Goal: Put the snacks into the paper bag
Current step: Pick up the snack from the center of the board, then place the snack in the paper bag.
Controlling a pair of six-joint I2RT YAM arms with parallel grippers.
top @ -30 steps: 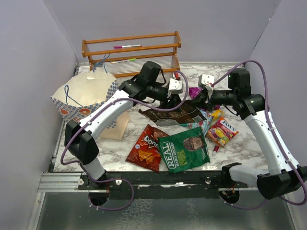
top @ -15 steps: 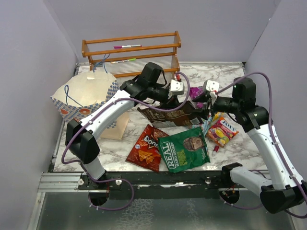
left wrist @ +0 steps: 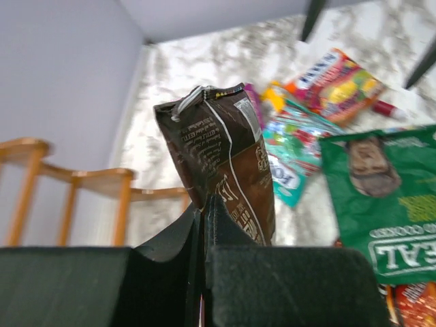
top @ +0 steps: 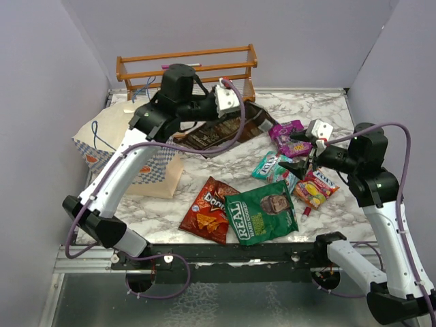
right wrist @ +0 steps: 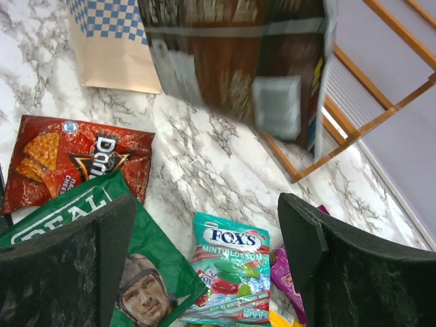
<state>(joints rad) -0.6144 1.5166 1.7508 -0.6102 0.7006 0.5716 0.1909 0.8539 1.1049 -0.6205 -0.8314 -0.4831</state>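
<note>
The left fingers [left wrist: 174, 235] are gripping the glossy brown bag [left wrist: 225, 157] (held off the tabletop [top: 225, 160]) near the paper bag [top: 119, 136]; the right fingers [right wrist: 68, 272] are hanging open.

Blurred and cropped
The glossy brown bag [right wrist: 231, 61] was blurred and cut off at the right wrist view's top edge; the left gripper [left wrist: 204, 211] hid its lower end in the left wrist view.

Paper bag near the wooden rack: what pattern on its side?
Paper bag: blue-and-white checks, tan base; clearest in right wrist view.
</note>
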